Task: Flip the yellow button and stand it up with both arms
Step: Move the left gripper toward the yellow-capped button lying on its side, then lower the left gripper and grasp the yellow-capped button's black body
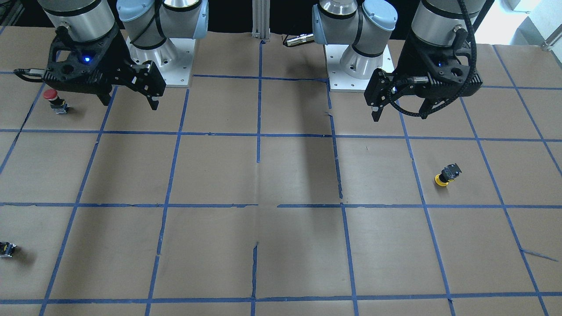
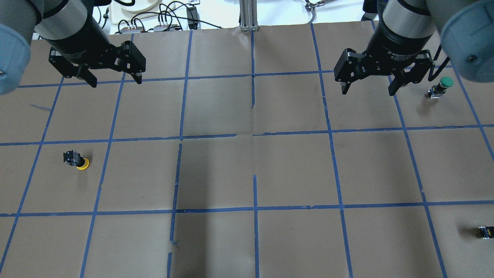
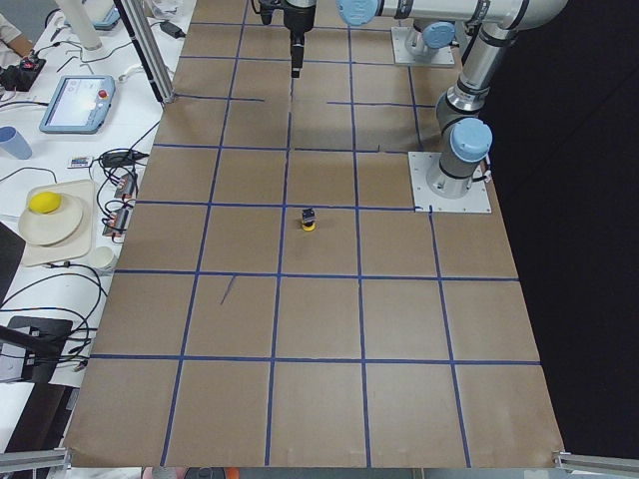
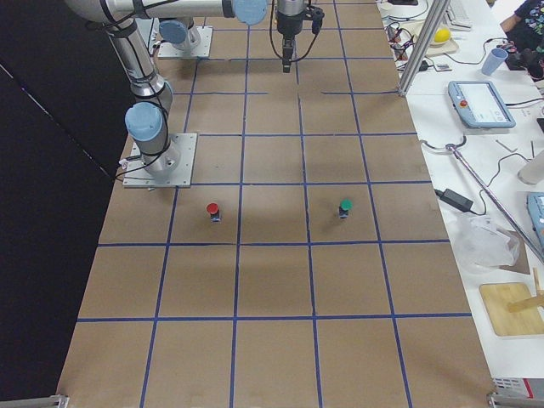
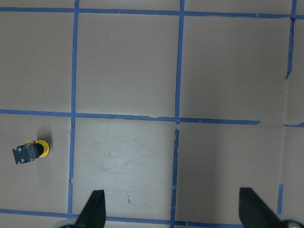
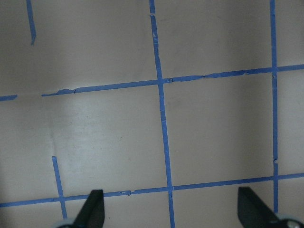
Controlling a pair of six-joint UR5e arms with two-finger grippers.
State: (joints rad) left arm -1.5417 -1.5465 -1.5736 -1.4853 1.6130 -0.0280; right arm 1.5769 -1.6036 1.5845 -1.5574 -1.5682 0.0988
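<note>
The yellow button point(image 2: 77, 160) rests on its yellow cap with the black-and-grey body up, on the brown paper. It also shows in the front view point(image 1: 447, 174), the exterior left view point(image 3: 310, 220) and at the left edge of the left wrist view point(image 5: 31, 151). My left gripper point(image 2: 115, 82) point(image 1: 401, 113) is open and empty. It hangs above the paper more than one square from the button. My right gripper point(image 2: 367, 92) point(image 1: 130, 104) is open and empty on the other half of the table. Both wrist views show spread fingertips point(image 5: 95, 204) point(image 6: 95, 204) with only paper between them.
A red-capped button point(image 1: 55, 100) point(image 4: 212, 210) stands near my right gripper. A green-capped button point(image 2: 442, 87) point(image 4: 344, 206) stands on that side too. Its small dark body shows at the front view's edge, the cap out of view. Blue tape marks a grid on the paper.
</note>
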